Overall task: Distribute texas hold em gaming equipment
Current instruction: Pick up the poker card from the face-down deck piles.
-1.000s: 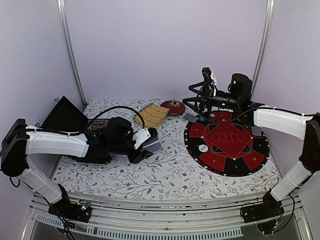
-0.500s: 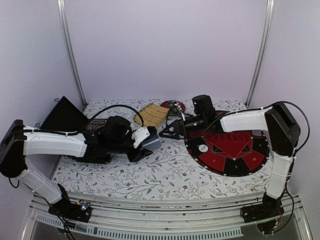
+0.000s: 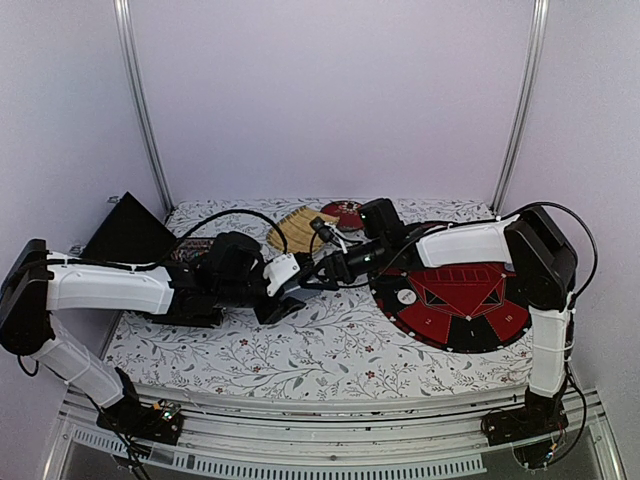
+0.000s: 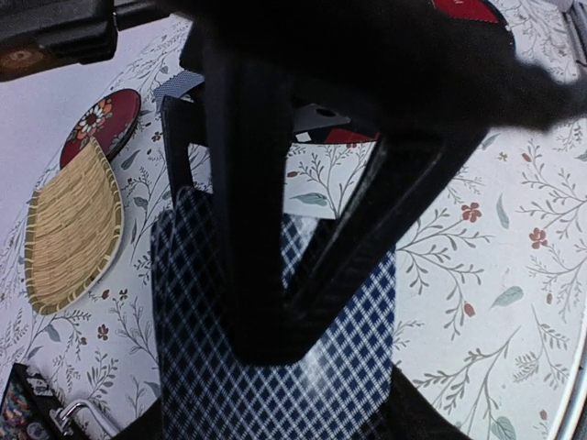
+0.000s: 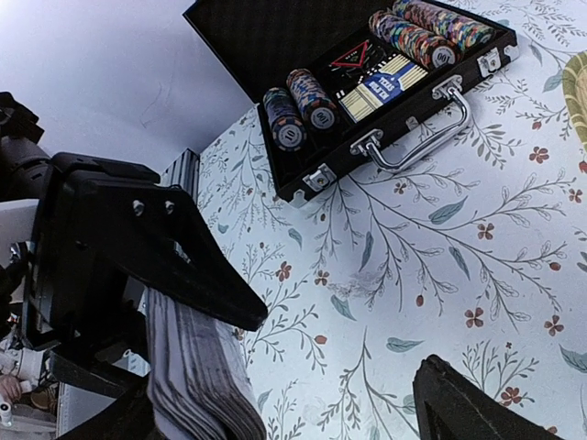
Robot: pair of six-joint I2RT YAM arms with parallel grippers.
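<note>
Over the table your left jaws grip the deck, blue-checked back up. Your right jaws stand wide just above it, blocking much of your left-wrist view. At far left the open case holds chips and a blue box; its lettering is unreadable.

case far left | tray left of dish (just beside) | mat right
</note>
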